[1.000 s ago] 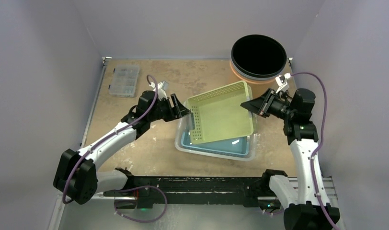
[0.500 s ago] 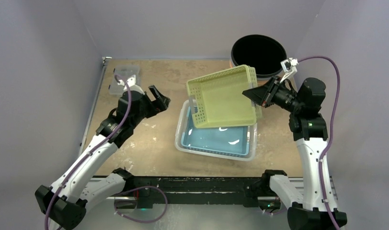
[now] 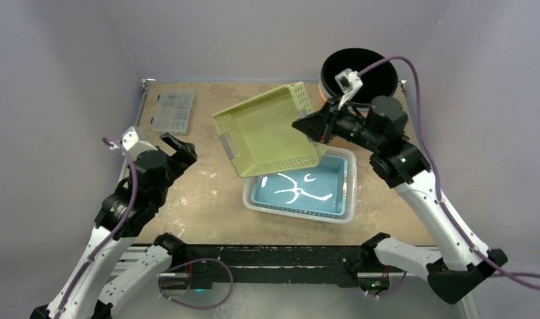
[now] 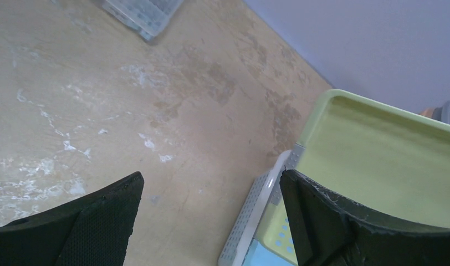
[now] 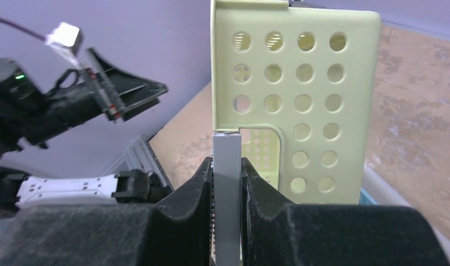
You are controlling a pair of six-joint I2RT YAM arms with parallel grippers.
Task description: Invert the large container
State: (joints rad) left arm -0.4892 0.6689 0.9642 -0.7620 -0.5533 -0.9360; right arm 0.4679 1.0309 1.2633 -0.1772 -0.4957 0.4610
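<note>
Task item: yellow-green perforated basket (image 3: 267,133), judged to be the large container. The clear tub (image 3: 254,199) under it has a similar footprint, so this is an assessment only.
Position: in the air and steeply tilted, with the open side facing up and toward the left arm. It hangs over the far-left corner of the clear tub, and no contact shows in the top view.
Right gripper (image 3: 308,126): clenched on the basket's end wall at the rim, beside the handle cut-out. The wrist view shows both pads (image 5: 198,183) pressed on a thin wall edge.
Left gripper (image 3: 177,147): released, jaws spread wide with nothing between them. It is well apart from the basket, over bare table (image 3: 207,193).
Progress: judged partway; the basket is on edge and not yet inverted.
Handling: thin moulded plastic with holed walls, so likely light with some flex. The smooth surface may slip or swing in a 1-point pinch.
Hold: the rim at the handle cut-out looks the stiffest place. A 2nd hold on the opposite end wall would steady the turn.
Risk: the lower corner could catch the tub rim. The black bucket (image 3: 380,76) sits just behind the right wrist.
Other: small parts box (image 3: 172,109) at the far left, well apart.
</note>
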